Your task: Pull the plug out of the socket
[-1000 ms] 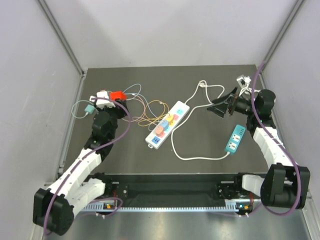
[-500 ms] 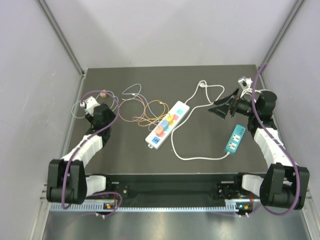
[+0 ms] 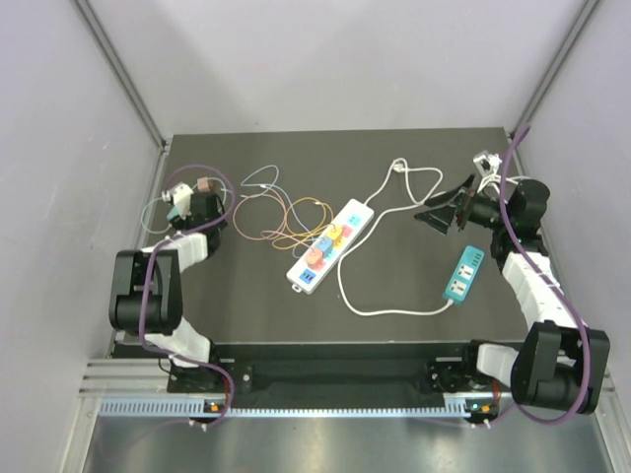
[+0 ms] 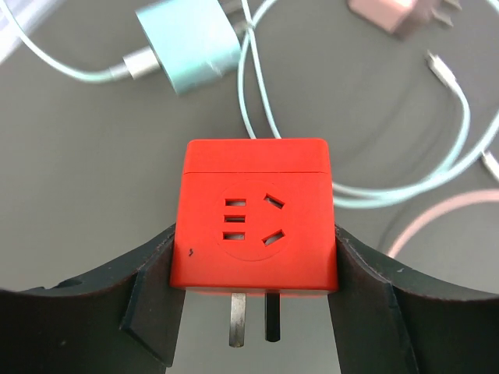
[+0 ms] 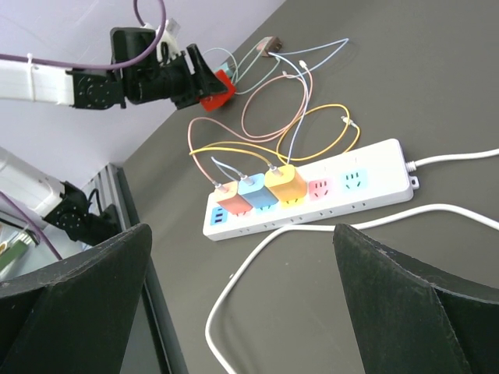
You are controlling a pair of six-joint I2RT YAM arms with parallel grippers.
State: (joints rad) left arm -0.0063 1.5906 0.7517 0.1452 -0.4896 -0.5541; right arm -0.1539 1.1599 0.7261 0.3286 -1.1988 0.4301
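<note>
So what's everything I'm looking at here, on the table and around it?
Table: one, dark grey, under everything.
White strip: one, white, table centre.
Chargers: three, orange, blue, yellow, plugged side by side into the white strip.
White cord: count unclear, white, looping right of and in front of the white strip.
Thin cables: several, yellow, pink, pale blue, looped left of the white strip.
Teal strip: one, teal, right side.
Teal charger: one, teal, loose, far left.
Pink charger: one, pink, loose, far left.
Red cube: one, red, between the left jaws.
Left jaws: one pair, black, clamped on the red cube.
Right jaws: one pair, black, open, right of the white strip.
</note>
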